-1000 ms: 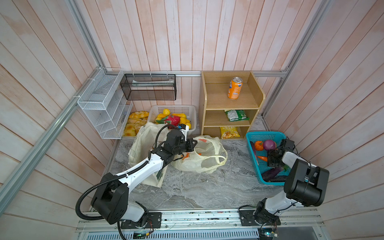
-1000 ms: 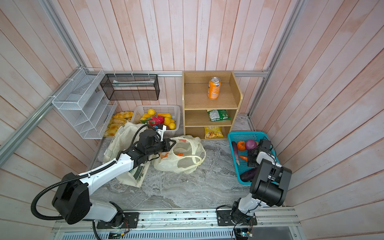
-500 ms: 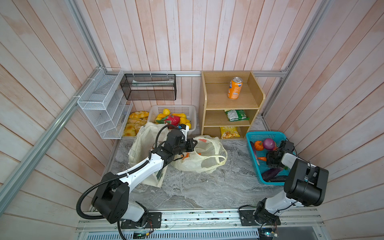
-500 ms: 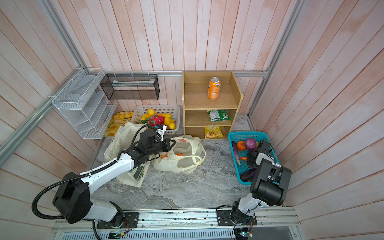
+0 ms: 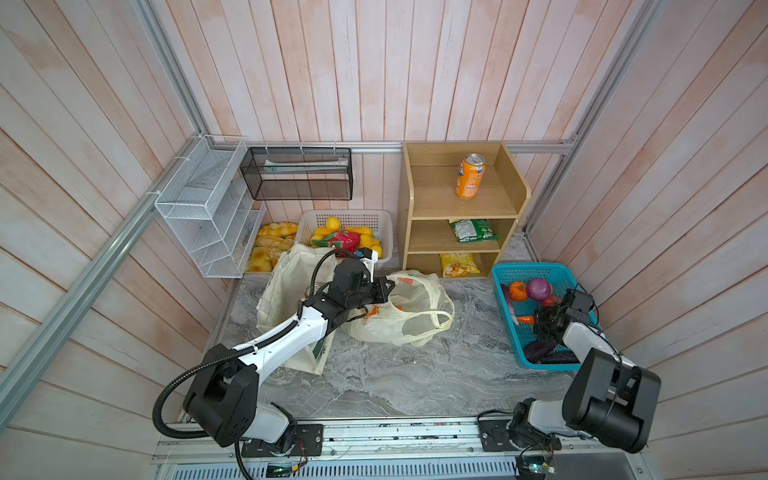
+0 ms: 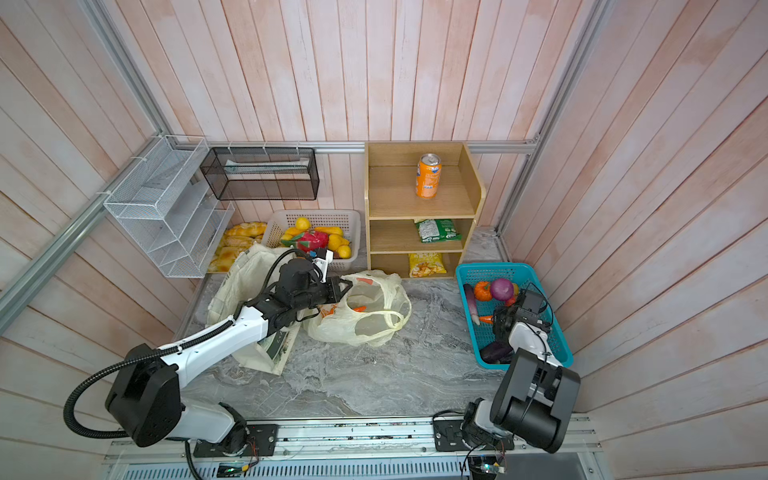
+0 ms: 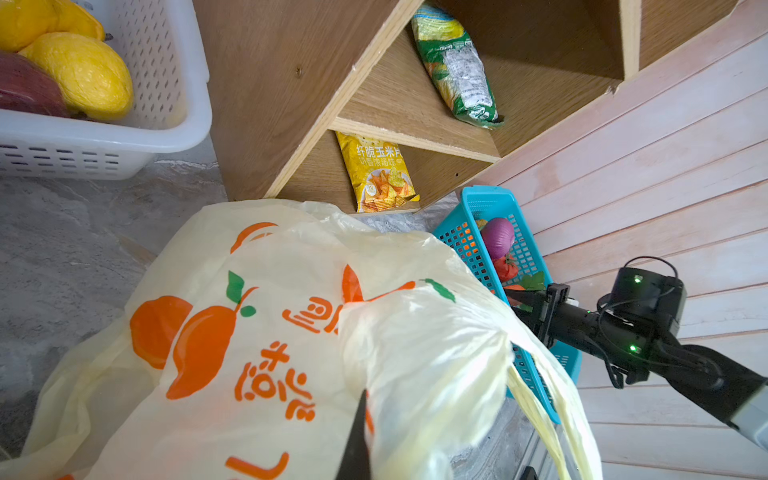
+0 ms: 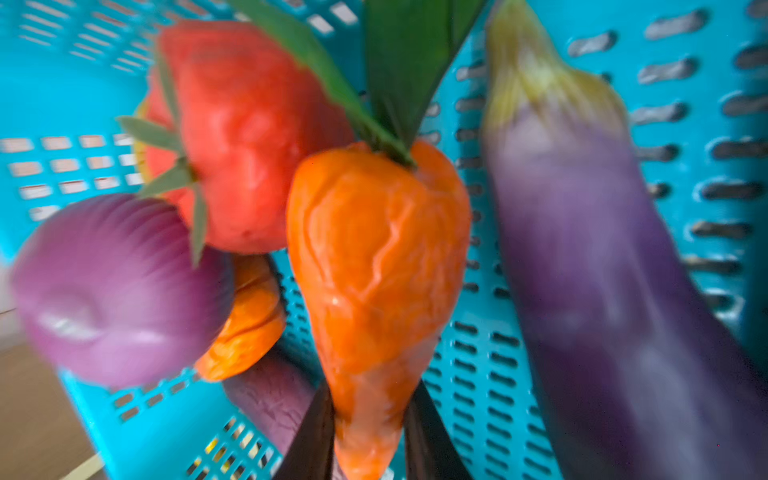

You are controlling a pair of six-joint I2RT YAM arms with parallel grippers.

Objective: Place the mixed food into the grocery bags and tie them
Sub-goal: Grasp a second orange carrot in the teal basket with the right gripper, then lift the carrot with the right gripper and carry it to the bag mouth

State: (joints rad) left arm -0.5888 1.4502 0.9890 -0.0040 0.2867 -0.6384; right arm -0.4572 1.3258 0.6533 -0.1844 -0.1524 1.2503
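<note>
Left jaws clamp bag (image 7: 270, 332); right seemingly pinch carrot (image 8: 374, 257).

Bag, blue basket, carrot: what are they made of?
The bag looks like thin plastic film: pale yellow, translucent, glossy, crumpled and bunched. The blue basket looks like rigid moulded plastic with slotted walls. The carrot is probably soft rubber or foam: satin orange skin, deeply wrinkled; blurred, so unsure.

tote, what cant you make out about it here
- Inside of tote: the left arm crosses its mouth in both top views.
- Its green print: partly under that arm, too small to read.
- Wrist views: tote out of frame; plastic bag fills the left one.
</note>
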